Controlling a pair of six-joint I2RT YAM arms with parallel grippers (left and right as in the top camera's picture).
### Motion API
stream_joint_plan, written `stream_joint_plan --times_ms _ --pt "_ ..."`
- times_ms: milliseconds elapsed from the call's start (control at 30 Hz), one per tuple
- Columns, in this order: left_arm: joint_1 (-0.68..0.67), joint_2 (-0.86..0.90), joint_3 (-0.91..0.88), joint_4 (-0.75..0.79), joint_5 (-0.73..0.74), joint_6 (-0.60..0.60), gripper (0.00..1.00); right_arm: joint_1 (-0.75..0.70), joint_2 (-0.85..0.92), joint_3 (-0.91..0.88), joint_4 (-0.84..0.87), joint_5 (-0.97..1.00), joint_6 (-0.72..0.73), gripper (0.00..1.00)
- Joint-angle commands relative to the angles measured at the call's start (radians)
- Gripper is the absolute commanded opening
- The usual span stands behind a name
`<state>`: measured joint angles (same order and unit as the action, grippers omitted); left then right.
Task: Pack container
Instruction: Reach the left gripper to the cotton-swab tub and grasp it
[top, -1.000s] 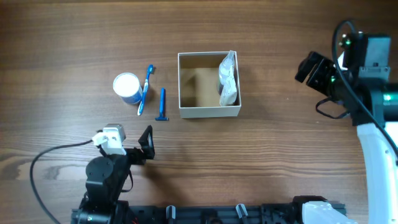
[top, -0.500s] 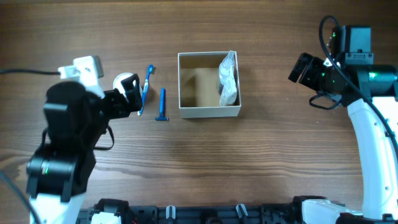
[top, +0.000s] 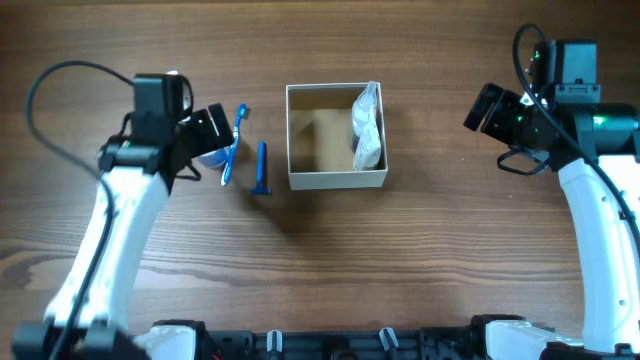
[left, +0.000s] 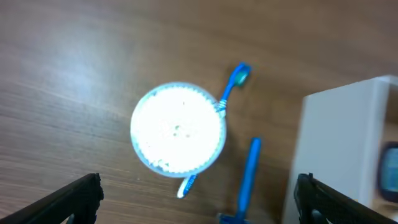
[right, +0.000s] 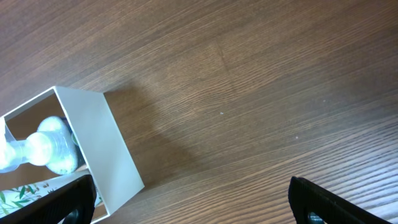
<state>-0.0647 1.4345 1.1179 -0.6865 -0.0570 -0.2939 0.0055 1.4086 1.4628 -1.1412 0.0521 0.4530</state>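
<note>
The container (top: 336, 181) is a square white-walled box with a brown inside at the table's middle; a clear bag with a bottle (top: 367, 127) leans in its right side. Left of it lie a blue razor (top: 261, 167), a blue toothbrush (top: 234, 142) and a white-lidded blue jar (top: 205, 156), partly under my left arm. My left gripper (left: 196, 199) is open, above the jar (left: 178, 127), with toothbrush (left: 233, 84) and razor (left: 247, 180) beside it. My right gripper (right: 193, 202) is open and empty, right of the container (right: 109, 146).
The wooden table (top: 450, 250) stretches bare around the box. My right arm (top: 590, 200) stands at the right edge and my left arm (top: 110, 240) reaches up along the left side. A black rail (top: 330, 345) runs along the front edge.
My left arm has swung from the front left up over the jar and toothbrush, then stretched out. The right gripper shifted slightly left early on and then held still. The objects have not moved.
</note>
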Motion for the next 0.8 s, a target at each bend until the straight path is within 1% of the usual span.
stream_joint_plan --times_ms 0,133,267,400,600,633,667,767 --pt "0.014 0.103 0.012 0.026 -0.045 -0.009 1.00 -0.003 0.008 0.011 0.003 -0.009 0.018 1.00" --pt "0.022 0.174 0.012 0.068 -0.047 0.002 1.00 -0.003 0.008 0.011 0.003 -0.009 0.018 1.00" --pt "0.034 0.221 0.012 0.094 -0.092 0.002 1.00 -0.003 0.008 0.011 0.003 -0.009 0.019 1.00" --pt "0.037 0.264 0.012 0.141 -0.090 0.027 1.00 -0.003 0.008 0.011 0.003 -0.009 0.018 1.00" --pt "0.037 0.296 0.012 0.182 -0.064 0.032 1.00 -0.003 0.008 0.011 0.003 -0.009 0.019 1.00" --pt "0.037 0.296 0.012 0.177 -0.064 0.032 0.98 -0.003 0.008 0.011 0.003 -0.009 0.019 1.00" --pt "0.035 0.293 0.012 0.167 -0.064 0.032 0.93 -0.003 0.008 0.011 0.003 -0.009 0.018 1.00" --pt "0.033 0.286 0.012 0.155 -0.064 0.032 0.93 -0.003 0.008 0.011 0.003 -0.009 0.019 1.00"
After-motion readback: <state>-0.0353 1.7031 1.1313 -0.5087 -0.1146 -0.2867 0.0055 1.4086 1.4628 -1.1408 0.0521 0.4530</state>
